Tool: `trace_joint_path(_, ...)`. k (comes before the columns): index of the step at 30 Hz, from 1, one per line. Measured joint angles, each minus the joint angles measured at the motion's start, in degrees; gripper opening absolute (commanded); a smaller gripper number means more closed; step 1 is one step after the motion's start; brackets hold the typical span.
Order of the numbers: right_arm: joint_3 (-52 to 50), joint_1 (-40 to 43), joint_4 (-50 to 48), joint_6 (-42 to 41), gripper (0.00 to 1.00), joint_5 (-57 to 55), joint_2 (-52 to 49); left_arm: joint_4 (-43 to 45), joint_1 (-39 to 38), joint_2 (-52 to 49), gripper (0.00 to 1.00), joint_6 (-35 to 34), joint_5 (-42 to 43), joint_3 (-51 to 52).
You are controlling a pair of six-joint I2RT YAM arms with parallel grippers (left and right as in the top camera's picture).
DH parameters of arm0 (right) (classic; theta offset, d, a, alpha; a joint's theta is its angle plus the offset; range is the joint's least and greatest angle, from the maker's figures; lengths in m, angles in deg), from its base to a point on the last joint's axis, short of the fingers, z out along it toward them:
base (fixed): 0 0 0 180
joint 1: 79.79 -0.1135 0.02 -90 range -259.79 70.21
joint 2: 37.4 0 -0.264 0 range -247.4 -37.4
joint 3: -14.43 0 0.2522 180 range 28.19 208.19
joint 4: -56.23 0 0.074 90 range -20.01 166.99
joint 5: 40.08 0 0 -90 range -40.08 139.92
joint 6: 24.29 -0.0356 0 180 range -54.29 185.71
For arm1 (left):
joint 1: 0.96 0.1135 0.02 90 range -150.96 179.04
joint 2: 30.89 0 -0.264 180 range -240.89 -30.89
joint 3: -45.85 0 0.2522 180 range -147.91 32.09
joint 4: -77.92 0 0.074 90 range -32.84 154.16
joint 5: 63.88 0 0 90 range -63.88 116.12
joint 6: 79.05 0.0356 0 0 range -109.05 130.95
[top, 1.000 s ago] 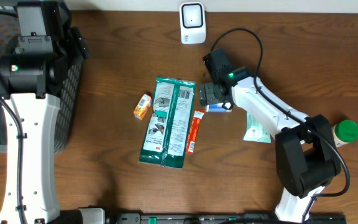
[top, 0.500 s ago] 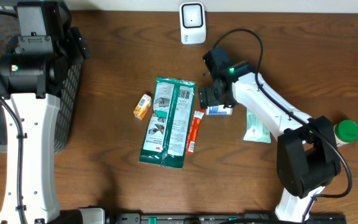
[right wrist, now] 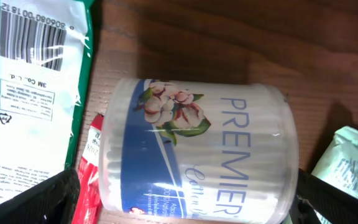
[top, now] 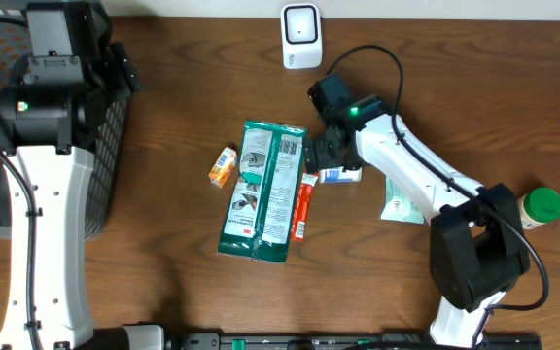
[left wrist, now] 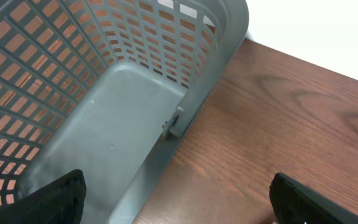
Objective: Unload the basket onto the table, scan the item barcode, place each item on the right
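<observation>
Right wrist view is showing the right gripper [right wrist: 185, 208] hanging with its fingers spread wide to either side of a clear tub of cotton buds [right wrist: 197, 155]; I cannot tell if they are touching it. The tub is lying on its side on the table [top: 163, 272], just beside a red sachet [top: 302, 206] and a green packet [top: 263, 190], well apart from the white scanner [top: 301, 36]. The left gripper [left wrist: 179, 202] is hanging wide open, holding nothing, over the edge of the grey basket [left wrist: 104, 93]
</observation>
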Motion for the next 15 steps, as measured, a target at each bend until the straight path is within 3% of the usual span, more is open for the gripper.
trace_joint_path(15,-0.15,0.00,2.19,-2.86,0.89,0.02,0.00,0.00,0.00,0.00,0.90,0.00,0.00,0.00)
